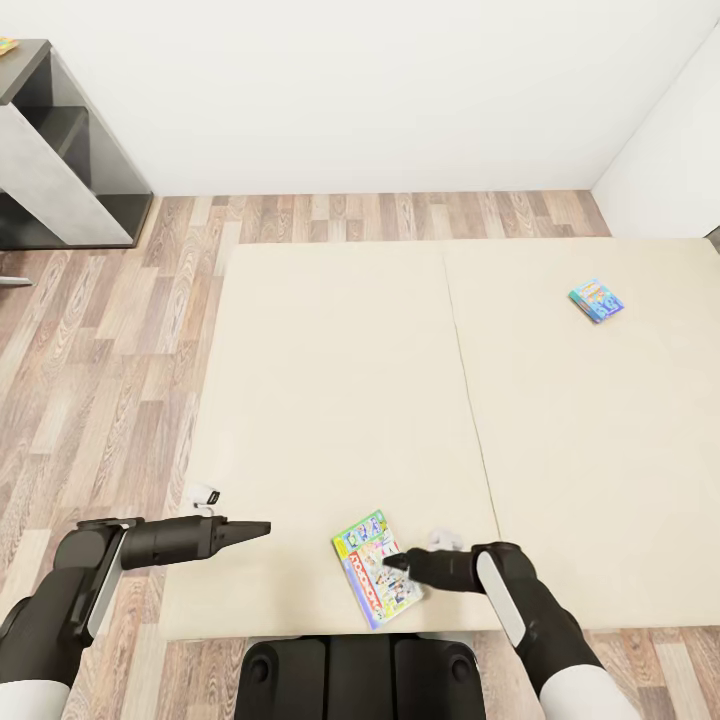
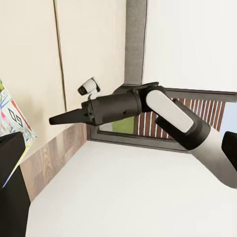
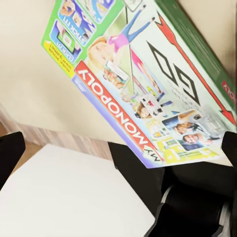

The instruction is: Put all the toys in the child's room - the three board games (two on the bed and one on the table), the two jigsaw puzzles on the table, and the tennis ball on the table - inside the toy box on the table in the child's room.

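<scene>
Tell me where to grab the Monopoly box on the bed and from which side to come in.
Grip the Monopoly box by its thin near-right edge, one finger over the lid and one under. It lies flat near the bed's front edge, so a top-down pinch across the broad lid likely won't fit. The right gripper is already at that side; come in low from the right, along the mattress.
</scene>
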### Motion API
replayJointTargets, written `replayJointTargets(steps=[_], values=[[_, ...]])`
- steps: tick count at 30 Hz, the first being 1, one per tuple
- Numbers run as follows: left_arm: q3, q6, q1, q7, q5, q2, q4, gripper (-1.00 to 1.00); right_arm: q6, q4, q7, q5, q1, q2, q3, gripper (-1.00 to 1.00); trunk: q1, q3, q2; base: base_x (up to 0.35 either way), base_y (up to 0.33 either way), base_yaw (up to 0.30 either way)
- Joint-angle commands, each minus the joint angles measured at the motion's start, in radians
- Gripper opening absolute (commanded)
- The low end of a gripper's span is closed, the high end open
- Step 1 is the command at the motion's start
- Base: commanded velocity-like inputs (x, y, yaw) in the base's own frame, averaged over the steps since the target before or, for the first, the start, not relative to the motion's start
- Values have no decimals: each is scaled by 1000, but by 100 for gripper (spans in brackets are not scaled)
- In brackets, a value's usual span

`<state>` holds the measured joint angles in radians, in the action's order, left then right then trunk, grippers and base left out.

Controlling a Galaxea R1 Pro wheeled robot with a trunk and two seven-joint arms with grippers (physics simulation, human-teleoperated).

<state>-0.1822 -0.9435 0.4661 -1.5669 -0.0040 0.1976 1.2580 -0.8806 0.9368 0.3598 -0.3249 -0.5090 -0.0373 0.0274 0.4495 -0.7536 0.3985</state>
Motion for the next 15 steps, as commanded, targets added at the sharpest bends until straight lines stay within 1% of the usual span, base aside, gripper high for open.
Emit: replayJointTargets(steps=[1, 10, 15], values=[[0, -11, 0, -4, -1, 0, 1, 100, -3, 3, 5, 5, 0, 1, -1, 100, 1, -1, 1, 0, 0, 0], [1, -11, 0, -4, -1, 0, 0, 100, 13, 3, -4, 6, 0, 5, -1, 100, 1, -1, 1, 0, 0, 0], [0, -11, 0, -4, -1, 1, 1, 100, 69, -2, -30, 7, 0, 1, 1, 100, 1, -1, 1, 0, 0, 0]])
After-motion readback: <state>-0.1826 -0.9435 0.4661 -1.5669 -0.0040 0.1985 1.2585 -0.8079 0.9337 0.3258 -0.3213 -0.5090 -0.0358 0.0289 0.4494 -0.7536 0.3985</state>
